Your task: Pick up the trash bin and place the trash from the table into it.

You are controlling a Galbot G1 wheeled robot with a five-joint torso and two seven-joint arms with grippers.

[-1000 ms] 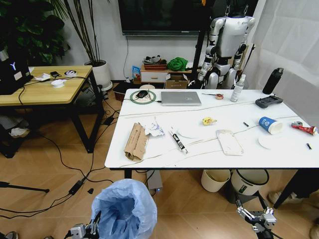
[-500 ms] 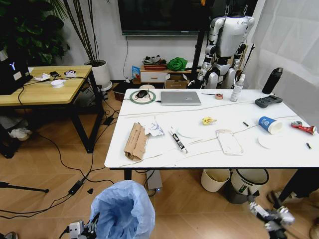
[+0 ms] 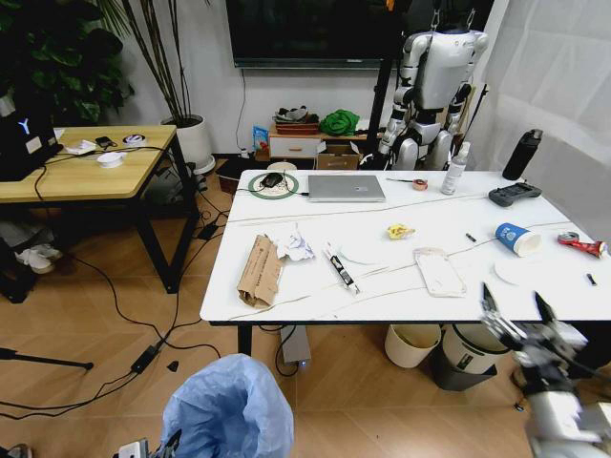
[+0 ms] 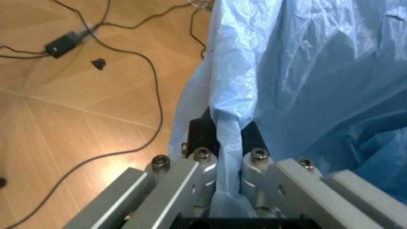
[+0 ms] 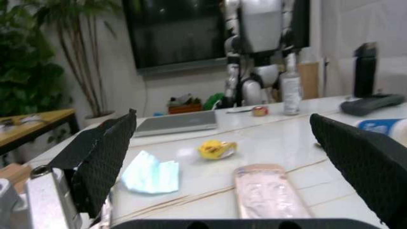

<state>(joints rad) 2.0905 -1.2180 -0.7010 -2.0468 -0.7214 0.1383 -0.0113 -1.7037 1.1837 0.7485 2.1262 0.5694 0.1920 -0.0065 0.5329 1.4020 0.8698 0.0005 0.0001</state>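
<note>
While the left gripper sits low at the robot's near left, its jaws are clamped together on a fold of the light-blue liner of the trash bin. That pinch is clear in the left wrist view, with the bag ballooning just beyond the fingers and cables on the wood floor beside them. From the head view you get the bin's puffed bag over the floor, short of the table, but not the pinch itself.

Right gripper is up at the table's near edge, right side, fingers spread wide, holding nothing. Head view puts the clear plastic tray just ahead of it and to its left, the blue paper cup farther ahead, the red can ahead to its right. Right wrist view looks out between the two black pads: the tray lies closest between them, the yellow wrapper behind it, a pale blue-white crumpled piece toward the left pad, the laptop farther back.

Flattened cardboard and crumpled paper lie well off to the right gripper's left on the table.
</note>
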